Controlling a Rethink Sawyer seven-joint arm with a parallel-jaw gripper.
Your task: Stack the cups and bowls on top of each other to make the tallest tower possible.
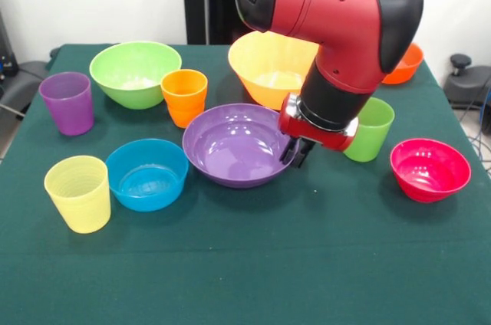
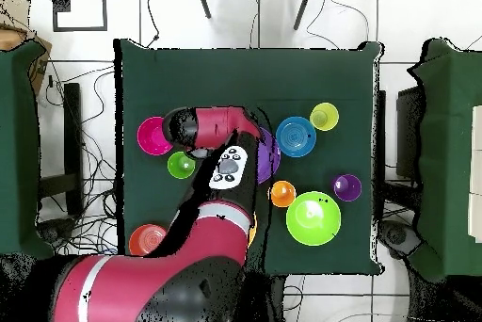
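Front view: purple bowl empty, hand at its rim.

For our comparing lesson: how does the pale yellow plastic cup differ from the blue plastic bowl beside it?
The tapered pale yellow plastic cup is taller and narrower; the round blue plastic bowl is wider and lower. The cup's wall shows ridges; the bowl's looks smooth and glossy. Both stand upright, empty, unstacked on the green table.

A robotics lab, this. Green-clothed table under the gripper, cables trailing over white tiled floor beyond it.
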